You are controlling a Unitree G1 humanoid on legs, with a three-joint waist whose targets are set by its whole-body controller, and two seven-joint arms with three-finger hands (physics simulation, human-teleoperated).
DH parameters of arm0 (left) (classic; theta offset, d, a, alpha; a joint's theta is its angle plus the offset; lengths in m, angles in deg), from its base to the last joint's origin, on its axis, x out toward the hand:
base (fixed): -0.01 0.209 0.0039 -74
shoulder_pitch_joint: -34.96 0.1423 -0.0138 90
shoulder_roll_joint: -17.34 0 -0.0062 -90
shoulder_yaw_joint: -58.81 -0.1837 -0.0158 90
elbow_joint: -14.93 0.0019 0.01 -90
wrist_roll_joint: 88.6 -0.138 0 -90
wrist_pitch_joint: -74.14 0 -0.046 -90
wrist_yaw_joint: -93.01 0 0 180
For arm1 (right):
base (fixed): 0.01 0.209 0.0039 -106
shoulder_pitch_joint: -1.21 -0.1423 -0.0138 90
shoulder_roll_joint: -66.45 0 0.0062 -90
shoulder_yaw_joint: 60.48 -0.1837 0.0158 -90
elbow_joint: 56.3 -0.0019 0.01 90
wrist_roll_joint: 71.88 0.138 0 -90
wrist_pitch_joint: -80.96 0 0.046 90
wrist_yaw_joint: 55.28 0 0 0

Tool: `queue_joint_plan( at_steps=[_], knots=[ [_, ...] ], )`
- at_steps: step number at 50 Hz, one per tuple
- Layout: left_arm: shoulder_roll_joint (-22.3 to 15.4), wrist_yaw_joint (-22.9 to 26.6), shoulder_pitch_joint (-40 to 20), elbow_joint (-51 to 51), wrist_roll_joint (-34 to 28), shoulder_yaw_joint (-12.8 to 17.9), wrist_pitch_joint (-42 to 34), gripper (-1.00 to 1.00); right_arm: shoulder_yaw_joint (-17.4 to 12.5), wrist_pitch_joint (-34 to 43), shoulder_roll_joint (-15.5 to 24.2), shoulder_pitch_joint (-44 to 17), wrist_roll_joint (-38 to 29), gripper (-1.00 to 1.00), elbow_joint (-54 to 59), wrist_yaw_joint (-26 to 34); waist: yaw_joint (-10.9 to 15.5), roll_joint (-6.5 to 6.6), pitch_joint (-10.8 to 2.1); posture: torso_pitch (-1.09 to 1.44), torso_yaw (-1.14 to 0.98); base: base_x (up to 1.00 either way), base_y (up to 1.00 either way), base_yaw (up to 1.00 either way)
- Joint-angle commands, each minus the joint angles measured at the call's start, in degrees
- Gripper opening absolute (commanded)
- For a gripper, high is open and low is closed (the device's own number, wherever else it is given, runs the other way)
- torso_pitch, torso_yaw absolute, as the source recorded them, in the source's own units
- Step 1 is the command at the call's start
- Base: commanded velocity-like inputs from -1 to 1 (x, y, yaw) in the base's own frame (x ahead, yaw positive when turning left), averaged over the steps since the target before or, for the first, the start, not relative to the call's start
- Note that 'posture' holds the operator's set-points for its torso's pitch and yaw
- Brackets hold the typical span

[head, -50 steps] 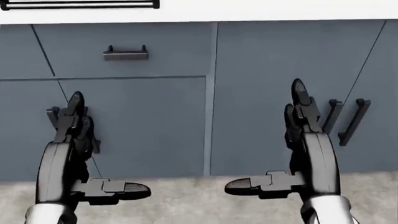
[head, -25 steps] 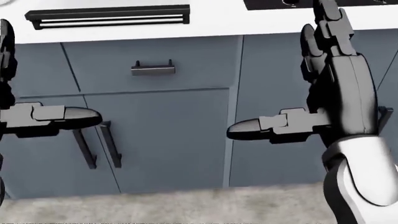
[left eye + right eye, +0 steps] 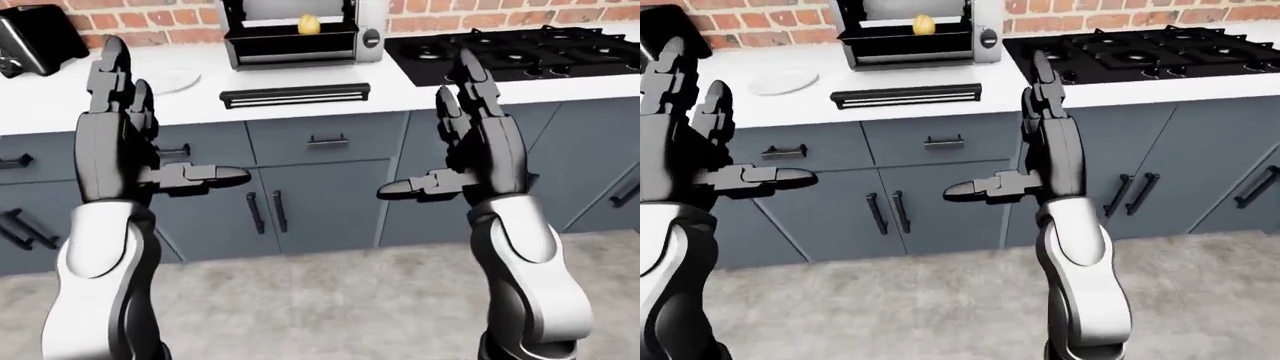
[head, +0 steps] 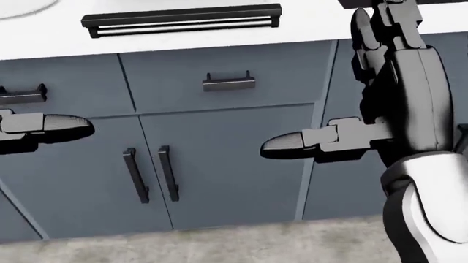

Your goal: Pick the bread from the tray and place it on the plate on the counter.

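Note:
The bread (image 3: 309,25) is a small yellowish loaf on the black tray (image 3: 290,43) of a toaster oven at the top of the left-eye view. A white plate (image 3: 170,79) lies on the white counter (image 3: 60,101), left of the oven. Both hands are raised in front of the grey cabinets, well short of the counter. My left hand (image 3: 175,112) is open, fingers up and thumb pointing right. My right hand (image 3: 425,127) is open too, thumb pointing left. Neither holds anything.
A black toaster (image 3: 30,37) stands at the counter's top left and a black gas hob (image 3: 510,49) at the right. A black bar (image 3: 295,94) lies at the counter edge below the oven. Grey cabinet doors (image 3: 320,210) with handles stand over a speckled floor (image 3: 320,300).
The camera has moved: in the head view the cabinets and drawer handle slid right and down, bringing more of the counter into sight. Both hands rose higher in the picture, still open.

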Motion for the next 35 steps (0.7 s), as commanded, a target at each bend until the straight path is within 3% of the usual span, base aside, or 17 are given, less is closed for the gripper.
queue_joint_plan(
  at_steps=[1,5,8,9,10,13,15,17,18,20,21,22,26,30,33,35],
  knots=[
    [-0.5,0.2,-1.2,-1.8,0.0,0.2,1.8,1.0,-0.5,-2.3,0.3,-1.6,-0.3,1.0,-1.9,-0.4,-0.1,-0.09,-0.81,0.0,0.0,0.06,0.5,0.0],
    [-0.6,0.4,-1.1,-2.2,-0.3,0.3,1.9,1.0,-0.5,-2.4,0.3,-1.5,-0.2,1.0,-2.1,-0.5,-0.1,-2.24,-0.49,0.0,0.0,0.06,0.48,0.0],
    [-0.6,0.5,-1.1,-2.3,-0.4,0.3,2.0,1.0,-0.6,-1.8,0.4,-1.9,0.0,1.0,-2.5,-0.6,0.1,-4.68,-0.99,0.0,0.0,0.06,0.47,0.0],
    [-0.6,0.5,-1.1,-2.3,-0.6,0.2,2.2,1.0,-0.6,-1.8,0.5,-2.0,0.0,1.0,-2.5,-0.6,-0.6,-2.92,-1.14,0.0,0.0,0.06,0.48,0.0],
    [-0.5,0.5,-1.1,-2.2,-0.7,0.1,2.3,1.0,-0.7,-1.6,0.5,-2.1,0.1,1.0,-2.6,-0.5,-0.1,-4.26,-1.35,0.0,0.0,0.06,0.47,0.0],
    [-0.4,0.6,-1.1,-2.0,-0.9,0.0,2.8,1.0,-0.8,-1.2,0.7,-2.5,0.3,1.0,-2.9,-0.6,-0.1,-4.37,-2.11,0.0,0.0,0.07,0.46,0.0],
    [-0.3,0.6,-1.1,-1.9,-1.0,0.0,3.0,1.0,-0.8,-1.4,0.9,-2.8,0.2,1.0,-2.6,-0.7,-0.3,-3.12,-1.34,0.0,0.0,0.05,0.46,0.0],
    [-0.2,0.7,-1.0,-1.8,-1.2,-0.2,3.1,1.0,-0.6,-1.2,1.0,-2.8,0.1,1.0,-2.9,-0.6,-0.6,-1.09,-0.69,0.0,0.0,0.07,0.45,0.0],
    [-0.2,0.8,-0.9,-2.2,-1.2,0.0,2.9,1.0,-0.7,-1.1,1.0,-2.7,0.2,1.0,-3.1,-0.5,-0.7,0.4,-0.87,0.0,0.0,0.07,0.46,0.0],
    [-0.7,0.9,-1.6,-2.9,-0.9,0.4,1.8,1.0,-1.0,-0.4,1.2,-3.1,0.3,1.0,-3.9,-0.2,-0.9,5.66,-3.43,0.0,0.0,0.17,0.48,0.0],
    [-0.8,0.9,-1.8,-2.9,-0.9,0.5,1.7,1.0,-1.0,-0.3,1.2,-3.3,0.4,1.0,-3.9,-0.2,-0.4,2.62,-0.68,0.0,0.0,0.2,0.49,0.0],
    [-0.9,0.9,-1.7,-2.8,-1.0,0.4,1.9,1.0,-0.9,-0.3,1.3,-3.4,0.3,1.0,-3.8,-0.3,-0.4,2.79,0.1,0.0,0.0,0.2,0.5,0.0],
    [-1.4,0.8,-3.3,-2.7,-0.8,0.4,0.9,1.0,-0.9,1.2,1.3,-5.2,0.8,1.0,-4.2,-0.5,-0.4,0.28,-0.2,0.0,0.0,0.2,0.43,0.0],
    [-1.7,0.5,-3.8,-3.4,-0.1,1.0,0.1,1.0,-0.8,1.1,1.5,-5.5,1.1,1.0,-4.1,-0.3,-0.5,-0.7,-0.42,0.0,0.0,0.22,0.33,0.0],
    [-1.8,0.1,-3.1,-3.2,-0.1,1.2,0.9,1.0,-0.7,0.8,1.3,-5.8,1.5,1.0,-4.0,-0.4,-0.6,-1.31,0.15,0.0,0.0,0.36,0.17,0.0],
    [-2.0,0.0,-3.1,-3.7,0.0,1.2,0.6,1.0,-0.7,0.8,1.5,-5.6,1.4,1.0,-4.3,-0.4,-0.7,-0.45,-0.03,0.0,0.0,0.38,0.04,0.0]
  ],
)
